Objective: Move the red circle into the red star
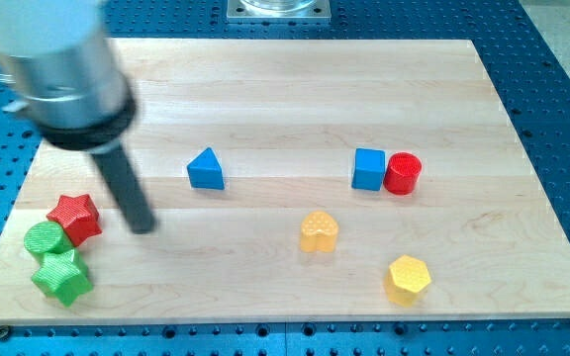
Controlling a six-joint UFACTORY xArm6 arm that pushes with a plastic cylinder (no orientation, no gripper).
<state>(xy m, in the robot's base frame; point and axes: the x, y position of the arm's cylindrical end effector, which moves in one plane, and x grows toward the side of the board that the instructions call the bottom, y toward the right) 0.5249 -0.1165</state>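
The red circle (402,173) stands right of the board's middle, touching the right side of a blue cube (368,169). The red star (75,218) lies near the board's left edge, touching a green circle (44,240) below and to its left. My tip (142,227) is down on the board just right of the red star, a small gap apart, and far to the left of the red circle.
A green star (63,276) sits under the green circle. A blue triangle (206,169) lies left of centre. An orange heart (319,232) and a yellow hexagon (408,279) lie lower right. The wooden board (285,79) rests on a blue perforated table.
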